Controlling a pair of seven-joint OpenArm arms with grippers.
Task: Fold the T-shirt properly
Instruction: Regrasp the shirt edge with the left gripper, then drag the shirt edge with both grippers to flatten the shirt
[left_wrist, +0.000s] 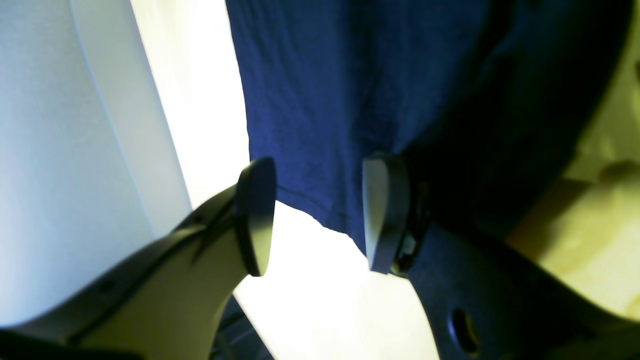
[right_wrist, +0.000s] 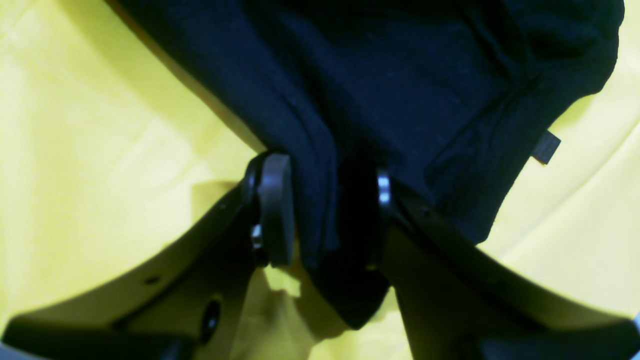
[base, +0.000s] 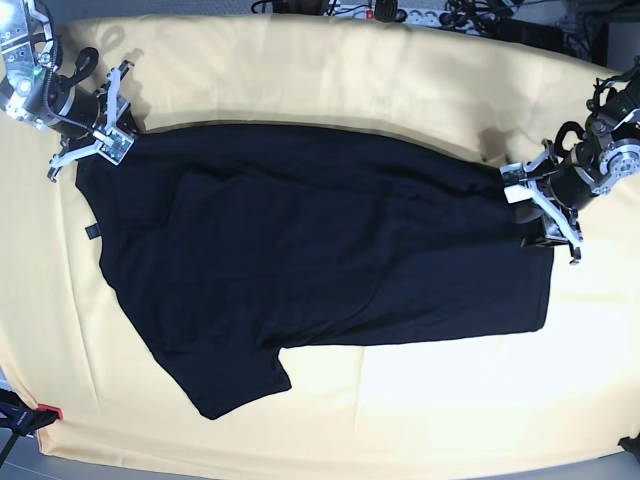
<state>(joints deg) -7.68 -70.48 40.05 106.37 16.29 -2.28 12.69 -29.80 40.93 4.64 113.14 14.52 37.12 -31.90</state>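
The black T-shirt (base: 320, 250) lies spread flat on the pale yellow cloth, plain side up, one sleeve toward the front. At its left far corner, my right gripper (base: 118, 120) stands open; in the right wrist view a loose fold of the T-shirt (right_wrist: 400, 75) rises between the parted fingers of the right gripper (right_wrist: 327, 215). At the shirt's right edge my left gripper (base: 528, 200) is open too. In the left wrist view the hem of the T-shirt (left_wrist: 325, 100) runs between the spread pads of the left gripper (left_wrist: 320, 215), unpinched.
The pale yellow cloth (base: 400, 420) covers the whole table. A small tag (right_wrist: 546, 147) sticks out of the shirt's edge. A red clamp (base: 45, 412) sits at the front left corner. Cables (base: 420, 12) lie beyond the far edge.
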